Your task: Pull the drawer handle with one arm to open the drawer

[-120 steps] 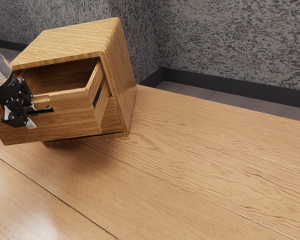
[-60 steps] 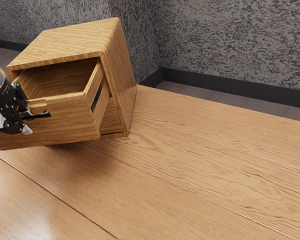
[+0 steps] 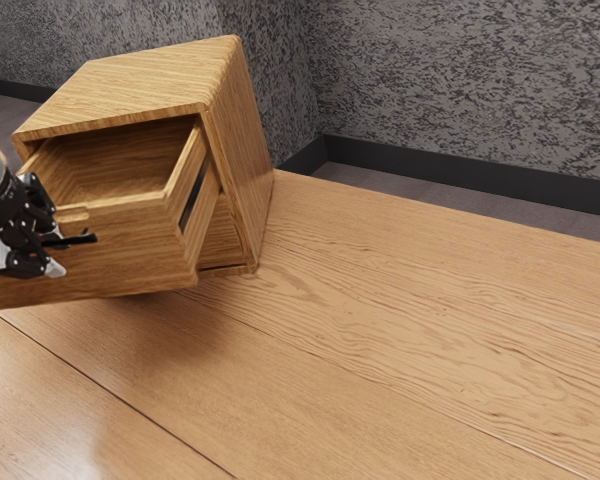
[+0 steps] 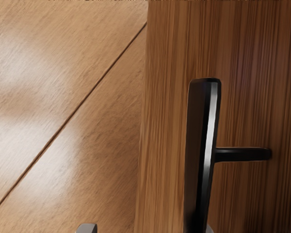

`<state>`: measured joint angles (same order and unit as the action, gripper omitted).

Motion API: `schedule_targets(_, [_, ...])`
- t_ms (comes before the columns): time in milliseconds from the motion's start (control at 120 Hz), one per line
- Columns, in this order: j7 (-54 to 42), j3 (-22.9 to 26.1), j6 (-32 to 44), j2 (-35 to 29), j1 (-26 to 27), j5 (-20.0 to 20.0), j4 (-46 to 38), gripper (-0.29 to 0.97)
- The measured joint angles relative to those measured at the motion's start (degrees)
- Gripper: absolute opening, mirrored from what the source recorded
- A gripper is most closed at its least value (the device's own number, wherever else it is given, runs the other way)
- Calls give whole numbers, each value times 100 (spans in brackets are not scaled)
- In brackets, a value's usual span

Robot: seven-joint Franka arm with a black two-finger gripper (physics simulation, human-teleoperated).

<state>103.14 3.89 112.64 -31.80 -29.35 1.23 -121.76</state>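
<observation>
The gripper point(image 3: 48, 250) has its fingers point(image 4: 87, 227) spread apart. The black handle point(image 4: 203, 145) is by one finger, far from the other. The drawer point(image 3: 130, 250) is pulled out.

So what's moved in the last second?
The drawer has slid further out of the cabinet, toward the exterior view's left. The pincer at its handle has drawn back the same way with it. The cabinet itself has stayed put on the table.
</observation>
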Motion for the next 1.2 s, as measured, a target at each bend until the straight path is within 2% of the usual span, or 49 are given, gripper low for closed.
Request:
schedule_targets(458, [-13,50,34,-361,-35,38,-289,21])
schedule_targets(808, [-93,199,34,-543,-100,-35,-3,23])
schedule_targets(875, [-125,282,-66,-507,-124,-46,461,23])
schedule_targets(908, [-160,297,-311,-263,-111,-60,1204,24])
schedule_targets(967, [-231,318,-1008,278,128,-77,2675,32])
schedule_targets(1067, [-340,325,-2474,914,809,-63,4459,46])
schedule_targets(1133, [-405,285,-3205,1096,1302,-86,4736,52])
schedule_targets(1200, [-459,306,-3530,1131,1807,-124,4236,56])
